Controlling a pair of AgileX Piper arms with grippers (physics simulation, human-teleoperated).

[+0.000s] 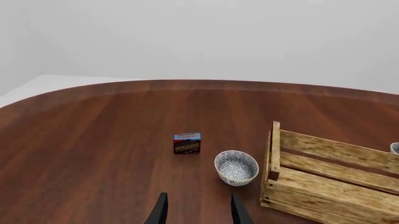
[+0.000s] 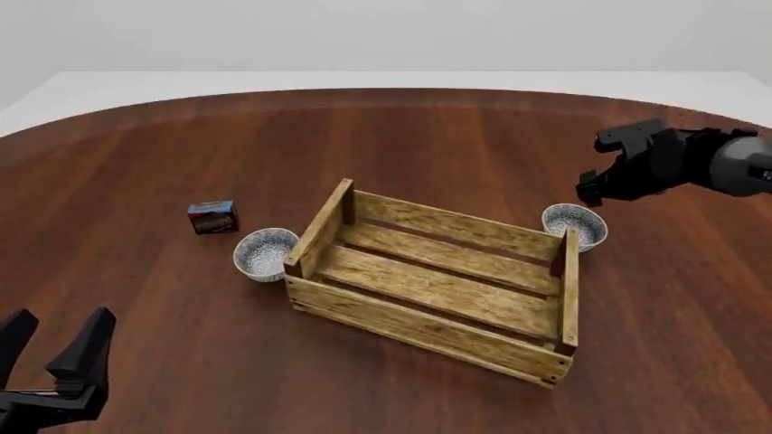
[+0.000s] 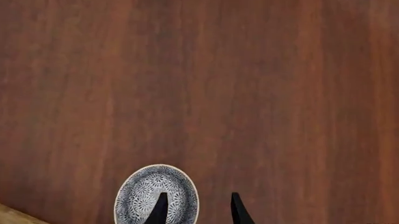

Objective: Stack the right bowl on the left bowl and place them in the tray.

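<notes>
The left bowl (image 2: pixel 266 253), white with a blue pattern, stands upright on the table by the tray's left end; it also shows in the left wrist view (image 1: pixel 236 167). The right bowl (image 2: pixel 574 224), same pattern, stands by the tray's right end (image 3: pixel 156 196). The tray (image 2: pixel 422 318) is a light-wood slatted crate in the middle, with nothing in it (image 1: pixel 330 186). My left gripper (image 2: pixel 54 348) is open and empty near the front left edge, well short of the left bowl (image 1: pixel 198 205). My right gripper (image 2: pixel 594 192) is open above the right bowl, one finger over its inside, one outside its rim (image 3: pixel 198 205).
A small dark red-blue box (image 2: pixel 212 217) stands left of the left bowl (image 1: pixel 187 143). The round dark-wood table (image 2: pixel 145 163) stretches out behind the tray. A corner of the tray shows in the right wrist view (image 3: pixel 9 217).
</notes>
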